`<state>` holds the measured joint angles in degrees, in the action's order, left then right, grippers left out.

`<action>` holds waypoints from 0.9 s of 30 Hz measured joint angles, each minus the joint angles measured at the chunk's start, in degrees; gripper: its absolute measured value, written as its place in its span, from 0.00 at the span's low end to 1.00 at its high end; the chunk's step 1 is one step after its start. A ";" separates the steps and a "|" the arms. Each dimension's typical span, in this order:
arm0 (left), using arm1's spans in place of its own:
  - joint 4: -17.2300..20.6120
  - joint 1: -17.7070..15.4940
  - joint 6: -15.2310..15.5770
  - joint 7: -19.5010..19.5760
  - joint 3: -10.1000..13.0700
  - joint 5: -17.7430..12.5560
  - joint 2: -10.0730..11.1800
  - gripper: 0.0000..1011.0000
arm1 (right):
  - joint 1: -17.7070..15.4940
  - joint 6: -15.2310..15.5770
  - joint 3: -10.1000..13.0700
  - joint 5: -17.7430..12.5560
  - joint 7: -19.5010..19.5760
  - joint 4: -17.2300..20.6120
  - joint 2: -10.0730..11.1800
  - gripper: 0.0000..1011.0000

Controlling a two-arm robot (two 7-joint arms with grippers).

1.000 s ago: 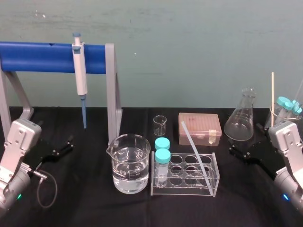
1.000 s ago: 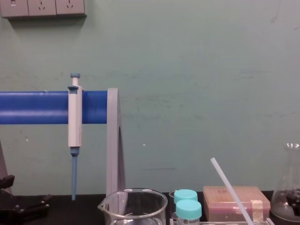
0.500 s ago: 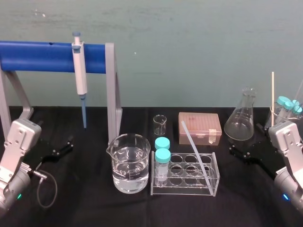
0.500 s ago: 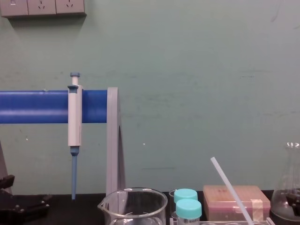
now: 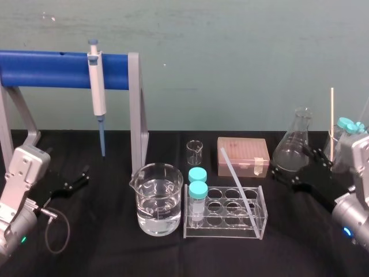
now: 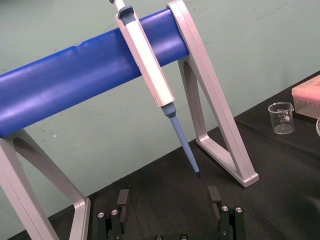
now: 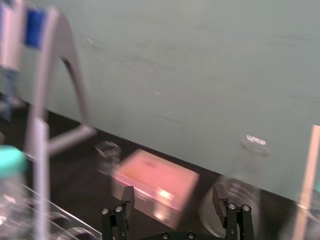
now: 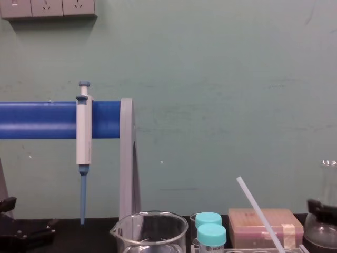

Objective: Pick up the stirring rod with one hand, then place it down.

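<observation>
The stirring rod (image 5: 239, 189) is a thin translucent-white stick leaning aslant in the clear tube rack (image 5: 262, 222) at the table's middle; its upper end rises in the chest view as the rod (image 8: 257, 210). My right gripper (image 5: 300, 167) hovers open at the right, in front of the conical flask (image 5: 293, 147), a short way right of the rod and apart from it. Its fingers (image 7: 125, 199) stand wide with nothing between them. My left gripper (image 5: 72, 182) rests open at the far left, near the stand.
A water-filled beaker (image 5: 157, 199) stands left of the rack, with two teal-capped tubes (image 5: 198, 190) in it. A pink tip box (image 5: 243, 156) and a small beaker (image 5: 195, 152) lie behind. A pipette (image 5: 97, 92) hangs on the blue-barred stand (image 5: 136, 115). A thin tan stick (image 5: 331, 118) stands far right.
My right gripper has lifted and swung left toward the flask and the rack, its wrist view blurred by motion. The left arm and the rod have not moved.
</observation>
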<state>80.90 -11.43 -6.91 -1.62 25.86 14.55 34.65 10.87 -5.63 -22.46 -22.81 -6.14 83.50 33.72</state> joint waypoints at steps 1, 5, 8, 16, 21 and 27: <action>0.00 0.00 0.00 0.00 0.00 0.00 0.00 0.99 | -0.04 0.38 0.30 -1.25 -1.15 0.50 -0.07 0.99; 0.00 0.00 0.00 0.00 0.00 0.00 0.00 0.99 | -0.12 2.70 1.33 -6.26 -6.59 3.02 -0.31 0.99; 0.00 0.00 0.00 0.00 0.00 0.00 0.00 0.99 | -0.16 4.68 1.56 -9.10 -10.39 4.95 -0.38 0.99; 0.00 0.00 0.00 0.00 0.00 0.00 0.00 0.99 | 0.46 7.56 0.64 -11.91 -18.24 7.70 -0.83 0.99; 0.00 0.00 0.00 0.00 0.00 0.00 0.00 0.99 | 2.73 9.16 -1.01 -10.11 -19.96 5.99 -1.90 0.99; 0.00 0.00 0.00 0.00 0.00 0.00 0.00 0.99 | 5.40 10.96 -2.52 -7.46 -20.02 3.28 -3.52 0.99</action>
<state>80.90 -11.43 -6.91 -1.62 25.86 14.55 34.65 16.27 5.32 -24.98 -30.27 -26.16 86.79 30.19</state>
